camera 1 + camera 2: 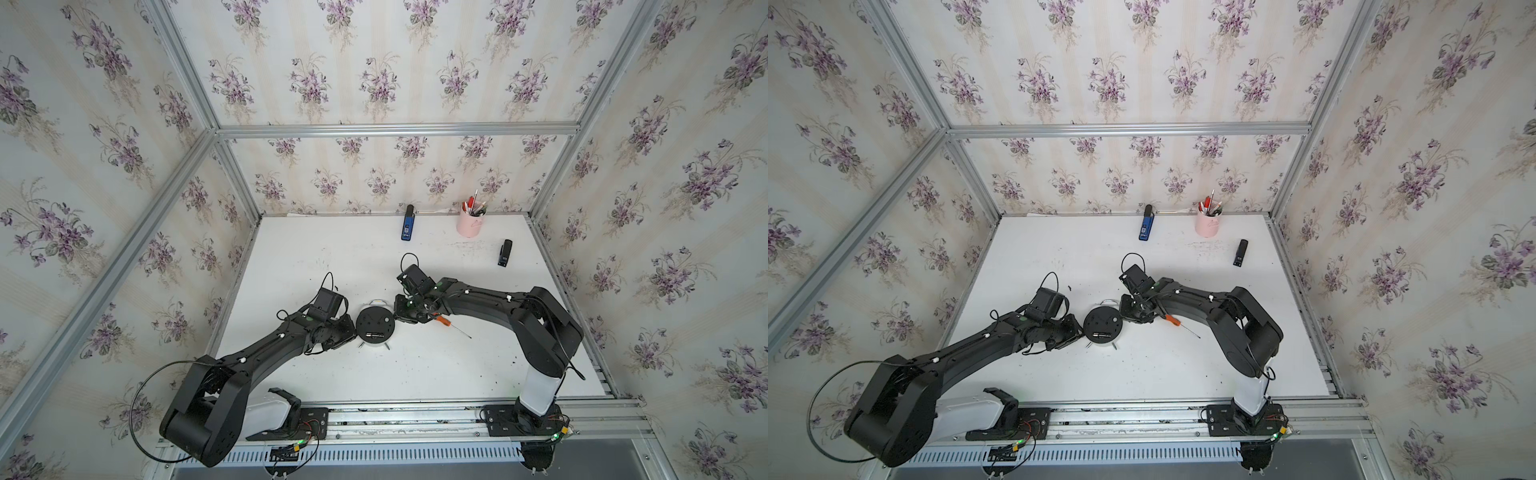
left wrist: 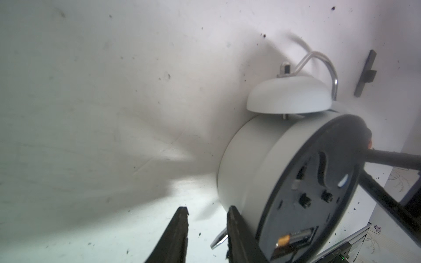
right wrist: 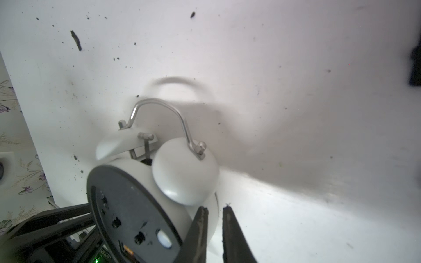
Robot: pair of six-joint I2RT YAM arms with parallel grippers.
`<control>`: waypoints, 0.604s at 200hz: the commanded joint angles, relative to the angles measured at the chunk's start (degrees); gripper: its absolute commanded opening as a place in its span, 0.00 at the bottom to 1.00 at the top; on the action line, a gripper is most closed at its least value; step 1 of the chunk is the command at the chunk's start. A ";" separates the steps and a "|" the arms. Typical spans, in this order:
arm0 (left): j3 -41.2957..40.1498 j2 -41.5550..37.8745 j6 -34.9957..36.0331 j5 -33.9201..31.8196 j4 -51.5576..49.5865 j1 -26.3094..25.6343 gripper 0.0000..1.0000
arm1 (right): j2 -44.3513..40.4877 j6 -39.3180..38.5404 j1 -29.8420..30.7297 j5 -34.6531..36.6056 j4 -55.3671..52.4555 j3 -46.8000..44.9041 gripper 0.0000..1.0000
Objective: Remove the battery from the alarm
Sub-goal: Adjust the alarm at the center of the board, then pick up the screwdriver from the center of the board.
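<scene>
The alarm [image 1: 375, 325] lies face down near the table's middle, its black round back panel up, also visible in another top view [image 1: 1102, 325]. The battery [image 1: 374, 334] sits in the open slot of that panel, and its gold end shows in the left wrist view [image 2: 283, 240]. My left gripper [image 2: 207, 209] is open with nothing between its fingers, and one finger [image 2: 237, 227] rests against the alarm's white side. My right gripper [image 3: 215, 208] stands at the opposite side. Its jaws are a narrow gap apart and hold nothing, one finger [image 3: 200, 223] against the case.
An orange-handled screwdriver [image 1: 442, 320] lies on the table under my right wrist, its shaft pointing right. A black stapler-like block [image 1: 504, 252], a pink cup of pens [image 1: 471, 224] and a blue device [image 1: 408, 227] stand toward the back. Dark crumbs dot the white tabletop [image 1: 415, 374].
</scene>
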 commanded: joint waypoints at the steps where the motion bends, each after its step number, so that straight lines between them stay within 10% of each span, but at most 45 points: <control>1: 2.12 -3.08 1.89 -1.73 -5.65 0.06 0.39 | -5.24 -3.70 -1.92 0.18 -3.86 -1.88 0.27; 37: 13.27 -11.76 8.76 -5.33 -17.45 1.03 0.82 | -17.61 -19.20 -5.62 8.20 -18.56 -2.20 0.77; 70: 20.09 -7.25 14.93 8.50 -8.61 0.64 0.94 | -15.95 -32.74 -7.89 12.48 -25.03 -3.38 0.80; 121: 23.47 -1.71 16.30 8.80 -8.36 0.36 0.95 | -8.33 -39.04 -9.46 17.09 -23.02 -2.53 0.79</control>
